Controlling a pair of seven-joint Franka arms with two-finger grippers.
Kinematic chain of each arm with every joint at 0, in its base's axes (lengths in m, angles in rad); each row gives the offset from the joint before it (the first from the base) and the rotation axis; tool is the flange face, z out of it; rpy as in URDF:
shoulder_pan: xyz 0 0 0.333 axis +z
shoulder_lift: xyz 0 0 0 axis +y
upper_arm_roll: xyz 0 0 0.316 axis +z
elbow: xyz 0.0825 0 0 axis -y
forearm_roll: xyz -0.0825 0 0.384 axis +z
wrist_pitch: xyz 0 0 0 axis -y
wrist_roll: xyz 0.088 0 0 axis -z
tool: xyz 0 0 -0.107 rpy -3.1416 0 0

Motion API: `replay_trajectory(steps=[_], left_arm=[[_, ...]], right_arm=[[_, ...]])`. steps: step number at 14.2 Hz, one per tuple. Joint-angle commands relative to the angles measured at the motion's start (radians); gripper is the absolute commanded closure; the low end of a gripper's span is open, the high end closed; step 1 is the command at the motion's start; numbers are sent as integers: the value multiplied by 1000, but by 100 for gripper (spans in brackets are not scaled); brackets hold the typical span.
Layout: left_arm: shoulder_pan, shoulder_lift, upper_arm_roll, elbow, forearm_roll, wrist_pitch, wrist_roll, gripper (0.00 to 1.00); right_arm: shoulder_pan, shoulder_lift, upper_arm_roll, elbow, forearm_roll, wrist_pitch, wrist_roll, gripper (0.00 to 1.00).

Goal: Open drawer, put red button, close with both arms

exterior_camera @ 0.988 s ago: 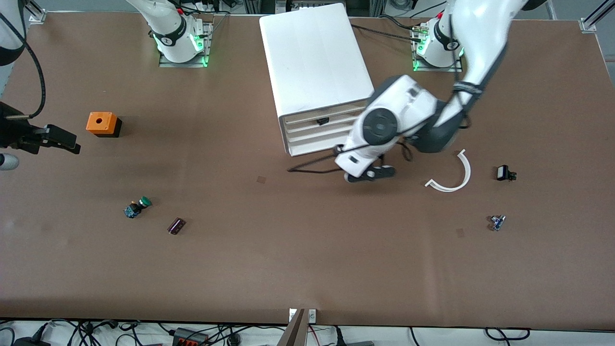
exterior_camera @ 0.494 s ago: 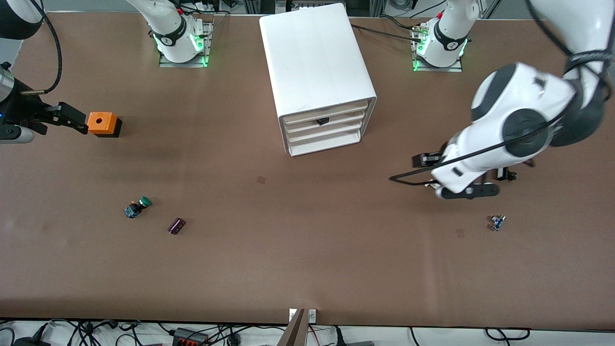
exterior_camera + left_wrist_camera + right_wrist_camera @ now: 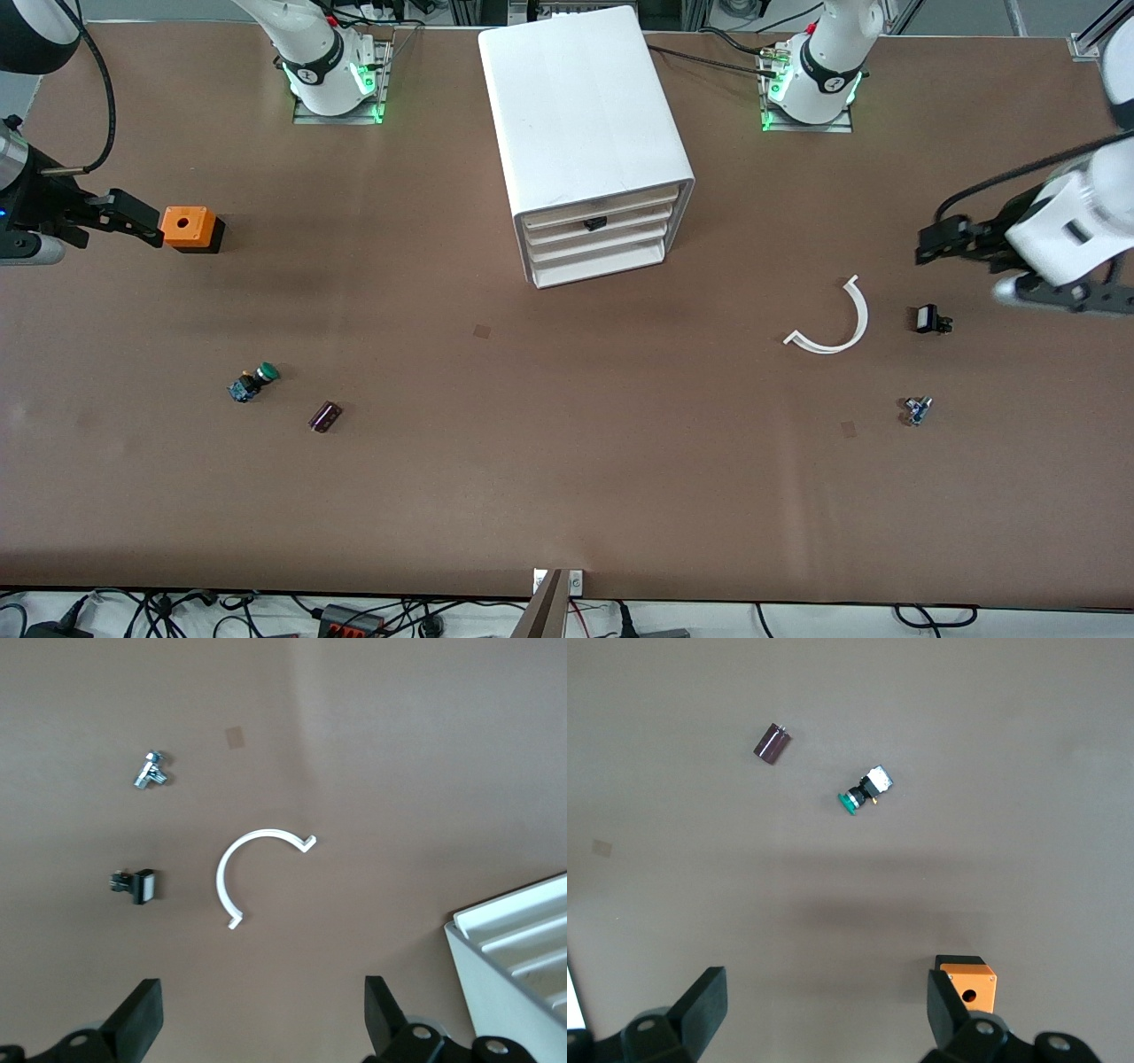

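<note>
The white four-drawer cabinet (image 3: 585, 115) stands at the middle of the table's robot side. Its drawer (image 3: 625, 223), second from the top, is shut, with a small dark thing (image 3: 595, 223) at its front. The red button is not in view. My left gripper (image 3: 928, 241) is open and empty, up over the table near the left arm's end; in its wrist view (image 3: 261, 1019) only bare table lies between the fingers. My right gripper (image 3: 140, 225) is open and empty beside an orange box (image 3: 188, 227); its wrist view (image 3: 826, 1005) shows the same.
A green-capped switch (image 3: 254, 382) and a dark maroon block (image 3: 325, 416) lie toward the right arm's end. A white curved strip (image 3: 833, 321), a black clip (image 3: 929, 319) and a small metal fitting (image 3: 917, 410) lie toward the left arm's end. The cabinet's corner (image 3: 523, 957) shows in the left wrist view.
My left arm has swung away from the front of the cabinet toward the left arm's end of the table. My right gripper shifted slightly beside the orange box, then stayed.
</note>
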Motion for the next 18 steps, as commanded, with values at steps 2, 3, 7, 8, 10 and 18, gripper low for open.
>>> replay_trajectory(steps=[2,3,7,8,10,18], left_arm=[[-84,-176,111,-195,-14,137,47,0],[-108,-168,137,-194,-11,134,55,0],[-118,-155,129,-167,50,87,46,0],[-116,-139,127,-142,50,82,47,0],[-118,-131,127,-136,52,82,50,0],[-119,-130,119,-134,49,68,43,0]], right_arm=[[-4,-10,5,-11,-2,0,8,0],[-4,-11,5,-11,-2,0,8,0],[-1,-11,7,-14,-2,7,8,0],[-1,-11,7,-16,-2,11,8,0],[-1,-10,7,-21,-1,21,10,0],[-4,-10,5,-21,-1,23,11,0]])
